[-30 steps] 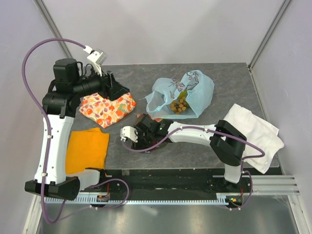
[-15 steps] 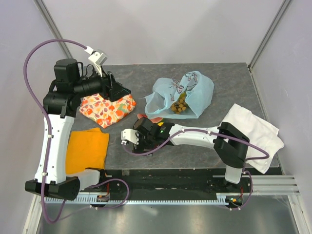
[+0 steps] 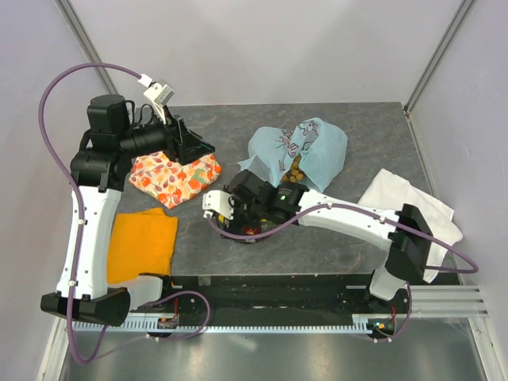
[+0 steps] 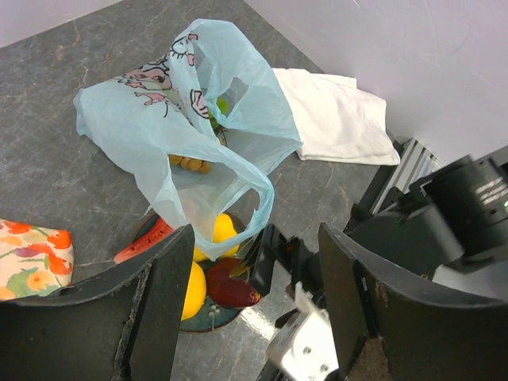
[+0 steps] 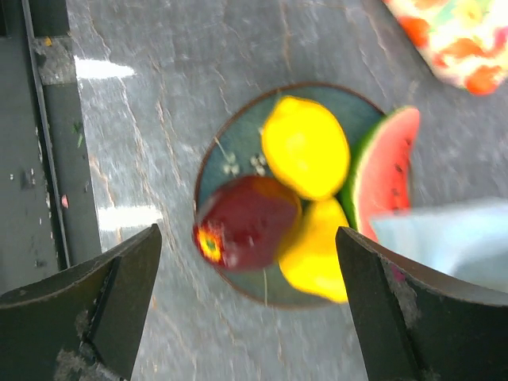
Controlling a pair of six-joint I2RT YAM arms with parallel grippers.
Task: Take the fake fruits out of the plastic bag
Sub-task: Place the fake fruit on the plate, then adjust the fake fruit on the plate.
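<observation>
Looks down between the spread fingers (image 5: pixel 87 309) of the right gripper (image 5: pixel 248 238) onto a dark round plate (image 5: pixel 230 151). Holds an upper lemon (image 5: pixel 305 147) touching a lower lemon (image 5: pixel 313 258), a dark red fruit (image 5: pixel 246 222) against both, and a watermelon slice (image 5: pixel 385 171) at the right rim. Shows the blurred plastic bag (image 5: pixel 444 246) meeting the slice's lower end, with a floral cloth (image 5: pixel 452 36) top right

The left arm (image 3: pixel 79 222) is raised upright and bent forward at the elbow, and the left gripper (image 4: pixel 255 238) is held high with jaws spread. The right arm (image 3: pixel 349 218) is stretched low to the left, and the right gripper (image 5: pixel 248 238) is pointed down, jaws wide apart.
</observation>
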